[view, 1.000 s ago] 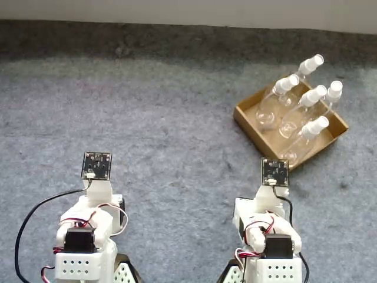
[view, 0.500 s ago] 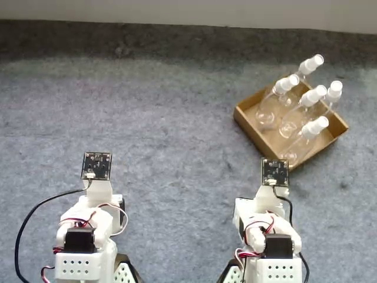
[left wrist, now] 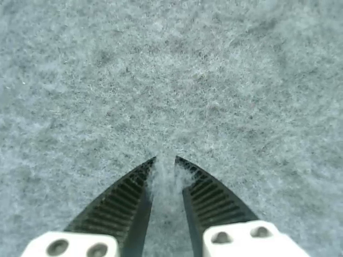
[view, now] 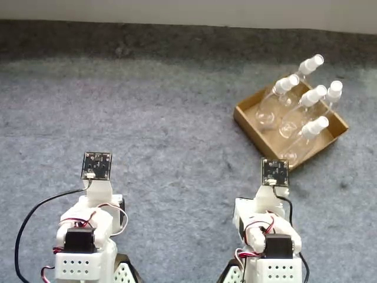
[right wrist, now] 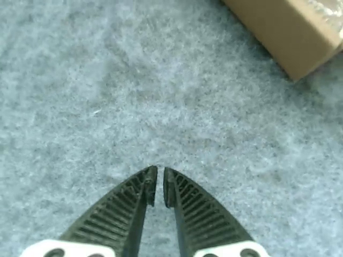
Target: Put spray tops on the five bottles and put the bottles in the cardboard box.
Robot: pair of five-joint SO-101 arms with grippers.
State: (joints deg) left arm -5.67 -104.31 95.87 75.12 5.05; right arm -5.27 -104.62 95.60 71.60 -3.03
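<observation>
1. While both arms sit folded at the near edge of the grey fuzzy felt mat (view: 147, 112), the high view shows the shallow brown cardboard box (view: 245, 114) on the far right of the mat. Five clear plastic bottles (view: 293, 121) lie inside it, each fitted with a white spray top (view: 316, 125). The tops point away from the arms, and some reach past the box's far rim. The left arm (view: 88, 230) is well apart from the box. The right arm (view: 268, 227) is near the box's closest corner without touching it.

2. Seen from the left wrist, the left gripper (left wrist: 165, 160) hangs over bare mat. Its black ribbed fingers (left wrist: 120, 195) are drawn nearly together, with a thin slit between the tips and nothing held.

3. Seen from the right wrist, the right gripper (right wrist: 160, 170) is also over bare mat. Its fingers (right wrist: 201, 211) all but meet at the tips and hold nothing. A corner of the box (right wrist: 289, 32) stands ahead of it, apart from the tips.
</observation>
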